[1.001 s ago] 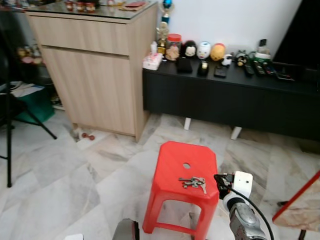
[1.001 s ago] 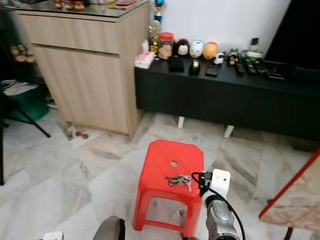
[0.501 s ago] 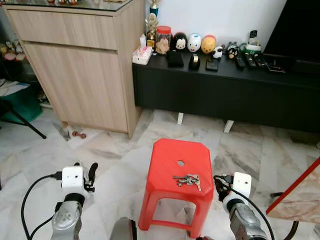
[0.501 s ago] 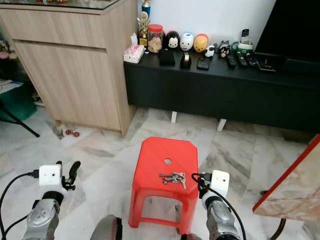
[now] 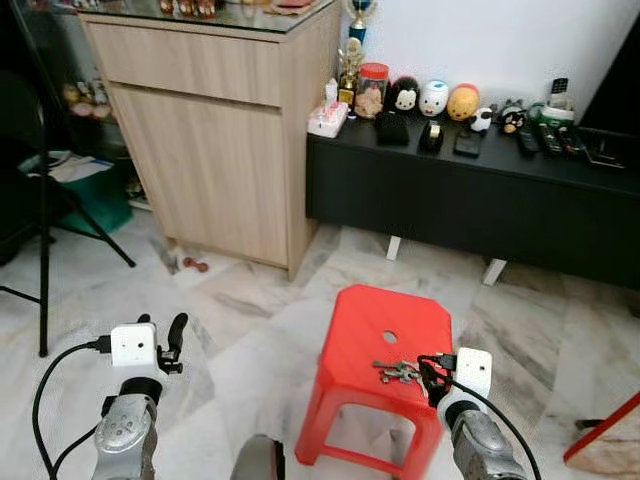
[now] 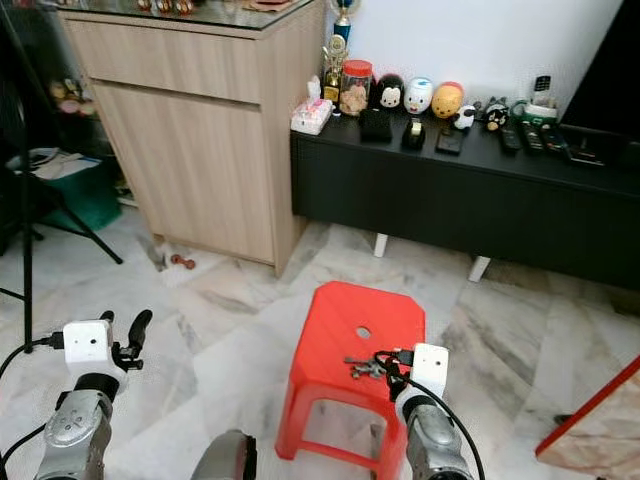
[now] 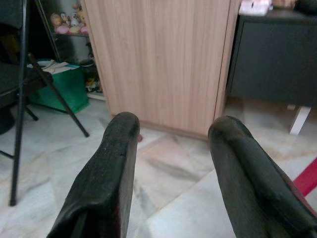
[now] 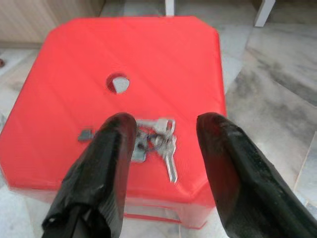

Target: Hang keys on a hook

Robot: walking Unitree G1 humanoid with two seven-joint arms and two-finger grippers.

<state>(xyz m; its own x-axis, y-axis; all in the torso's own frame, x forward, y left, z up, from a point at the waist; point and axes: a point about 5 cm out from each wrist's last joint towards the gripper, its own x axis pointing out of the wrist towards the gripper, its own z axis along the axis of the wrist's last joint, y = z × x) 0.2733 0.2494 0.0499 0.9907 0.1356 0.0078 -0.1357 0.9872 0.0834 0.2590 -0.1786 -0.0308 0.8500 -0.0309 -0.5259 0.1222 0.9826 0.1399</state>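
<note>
Fingers of the right gripper [image 8: 161,148] stood spread wide, holding nothing, poised just above the keys [image 8: 157,144] lying flat on the red stool [image 5: 385,345], lower centre of the head views. In the right wrist view, one key's long axis ran toward the stool's near edge. Left gripper [image 7: 171,163], lower left, was likewise spread, empty, facing a wooden cabinet [image 7: 158,59].

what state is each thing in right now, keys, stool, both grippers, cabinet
keys: lying flat on the stool seat, not gripped
red stool: upright on the floor
right gripper: open, fingers either side of the keys
left gripper: open, holding nothing, pointed toward the cabinet
wooden cabinet: door and drawer closed
</note>
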